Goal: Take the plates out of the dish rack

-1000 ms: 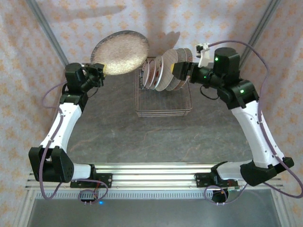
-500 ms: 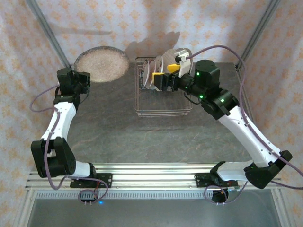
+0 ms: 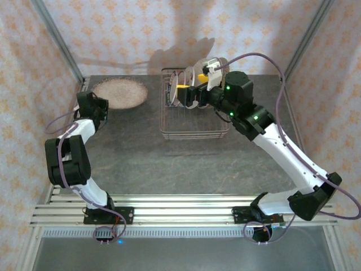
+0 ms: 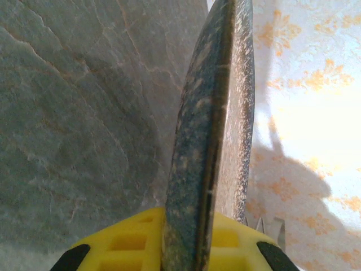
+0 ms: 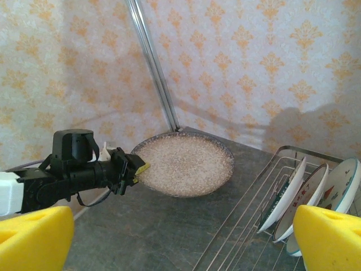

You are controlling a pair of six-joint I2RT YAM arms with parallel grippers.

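Grey tabletop (image 3: 169,164) holds dish rack (image 3: 194,134), plates (image 5: 284,199) standing on edge.

Grey stone-look table (image 3: 169,164), wire dish rack (image 3: 194,134) on its far middle.

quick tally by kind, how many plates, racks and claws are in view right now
speckled plate, held in the left claw: 1
plates standing in the dish rack: 3 in the right wrist view, more may be hidden
dish rack: 1
claws: 2, the left claw shut on the speckled plate, the right claw open
total: 7
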